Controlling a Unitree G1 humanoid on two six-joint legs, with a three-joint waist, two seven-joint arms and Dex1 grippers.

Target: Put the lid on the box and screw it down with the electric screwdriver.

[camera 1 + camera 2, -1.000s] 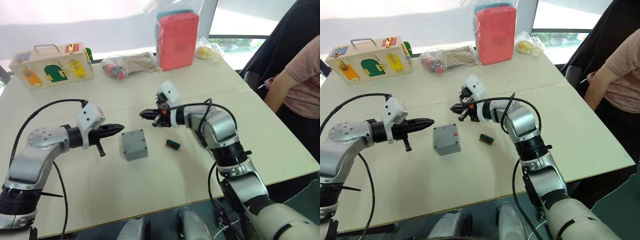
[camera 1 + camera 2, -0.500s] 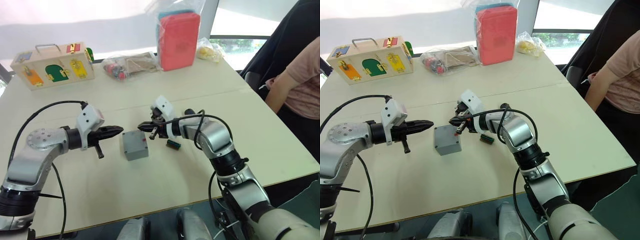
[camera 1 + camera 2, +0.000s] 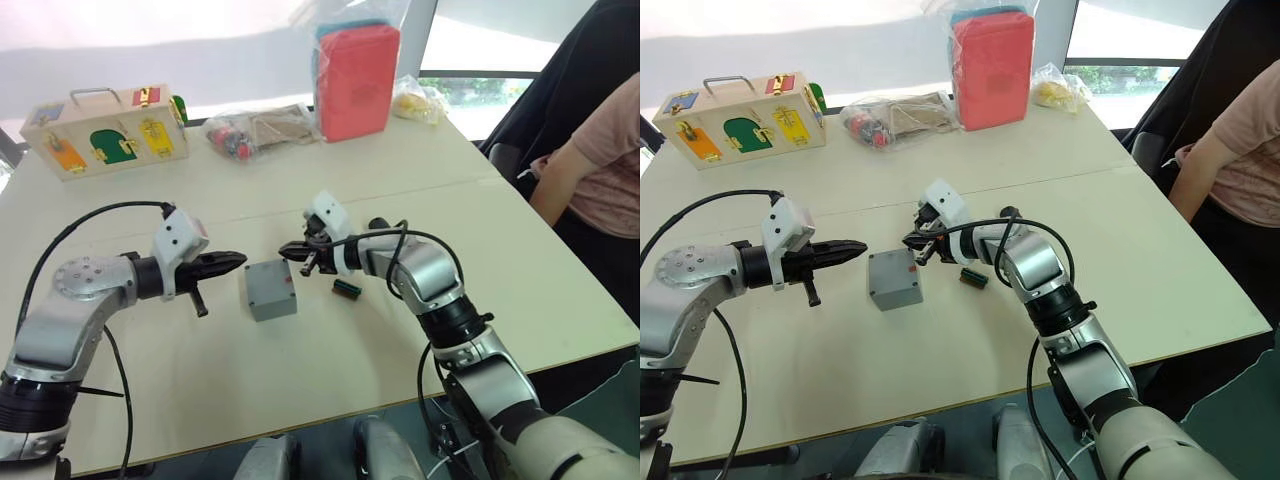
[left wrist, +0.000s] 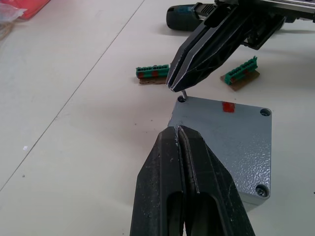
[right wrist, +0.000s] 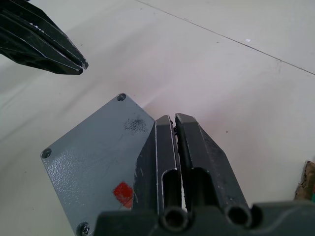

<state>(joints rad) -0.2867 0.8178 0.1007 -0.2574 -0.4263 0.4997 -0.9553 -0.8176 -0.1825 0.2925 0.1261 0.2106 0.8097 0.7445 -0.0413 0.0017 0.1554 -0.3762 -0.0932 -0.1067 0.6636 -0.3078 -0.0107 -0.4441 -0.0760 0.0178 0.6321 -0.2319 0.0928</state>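
Left eye view: box (image 3: pixel 270 289) with lid (image 4: pixel 224 137) on top sits mid-table, well inside all edges. Right gripper (image 3: pixel 288 251) hovers over box's far corner, fingers pressed together around thin metal bit (image 4: pixel 183 93) whose tip meets corner screw hole. Left gripper (image 3: pixel 240 260) hangs just beside box, toward table's left edge, fingers together, holding nothing. Two green terminal strips (image 4: pixel 149 74) lie beyond box.

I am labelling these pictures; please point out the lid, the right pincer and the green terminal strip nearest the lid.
lid (image 4: pixel 224 137): left wrist view, middle of its grey top face.
right pincer (image 4: pixel 173 87): left wrist view, between its fingertips, above a corner hole.
green terminal strip (image 4: pixel 152 73): left wrist view, its middle.
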